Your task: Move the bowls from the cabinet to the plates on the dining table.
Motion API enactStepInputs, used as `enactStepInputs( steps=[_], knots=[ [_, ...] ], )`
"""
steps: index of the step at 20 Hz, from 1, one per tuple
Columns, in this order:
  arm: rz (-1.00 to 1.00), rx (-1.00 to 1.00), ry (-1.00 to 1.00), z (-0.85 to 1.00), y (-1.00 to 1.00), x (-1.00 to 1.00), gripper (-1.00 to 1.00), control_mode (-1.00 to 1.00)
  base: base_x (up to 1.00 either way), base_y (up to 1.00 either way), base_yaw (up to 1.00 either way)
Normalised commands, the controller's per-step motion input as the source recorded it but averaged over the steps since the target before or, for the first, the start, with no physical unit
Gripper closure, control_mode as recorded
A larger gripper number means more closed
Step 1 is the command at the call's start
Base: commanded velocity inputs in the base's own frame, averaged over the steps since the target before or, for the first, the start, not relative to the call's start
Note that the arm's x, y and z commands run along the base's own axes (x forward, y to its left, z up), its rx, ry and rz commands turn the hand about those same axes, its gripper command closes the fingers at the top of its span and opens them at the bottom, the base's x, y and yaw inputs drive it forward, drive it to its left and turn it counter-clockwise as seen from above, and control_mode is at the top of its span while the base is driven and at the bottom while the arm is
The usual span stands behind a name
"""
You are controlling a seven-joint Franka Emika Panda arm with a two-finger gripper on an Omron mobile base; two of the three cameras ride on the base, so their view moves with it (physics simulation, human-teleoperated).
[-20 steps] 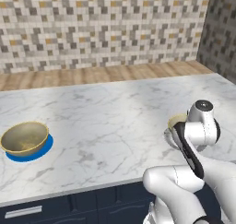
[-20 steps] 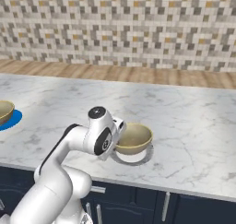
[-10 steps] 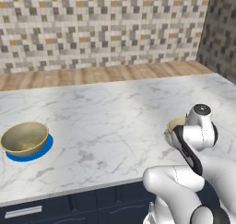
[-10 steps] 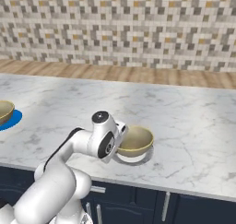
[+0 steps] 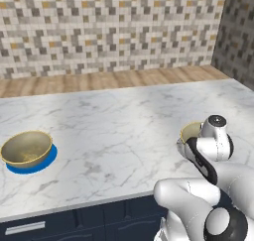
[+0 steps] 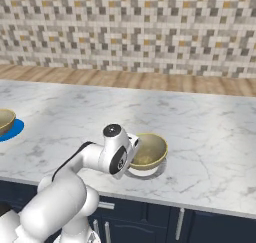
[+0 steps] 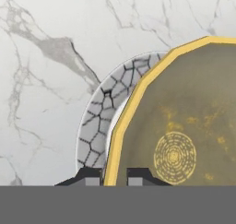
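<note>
Held bowl (image 6: 148, 150) — centre of the right base view, over the pale grey-white plate (image 6: 156, 171) near the dining table (image 6: 210, 137) front edge. Gripper (image 7: 114, 177) fingers pinch its rim, one tip each side, at the hand view's bottom. Second bowl (image 5: 26, 148) sits on the blue plate (image 5: 34, 164) — left base view, lower left.
</note>
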Motion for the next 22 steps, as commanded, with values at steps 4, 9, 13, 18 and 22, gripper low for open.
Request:
enactStepInputs(
  steps=[4,9,13,18,22],
  knots=[
    [0.00,0.00,0.02,-0.03,0.00,0.00,1.00,-1.00,0.00,0.00,0.00],
    [0.00,0.00,0.00,0.00,0.00,0.00,1.00,-1.00,0.00,0.00,0.00],
    [0.00,0.00,0.00,0.00,0.02,-0.06,1.00,-1.00,0.00,0.00,0.00],
    [0.00,0.00,-0.02,0.00,0.08,-0.19,1.00,-1.00,0.00,0.00,0.00],
    [0.00,-0.01,-0.04,0.00,0.08,-0.07,-1.00,-1.00,0.00,0.00,0.00]
  ],
)
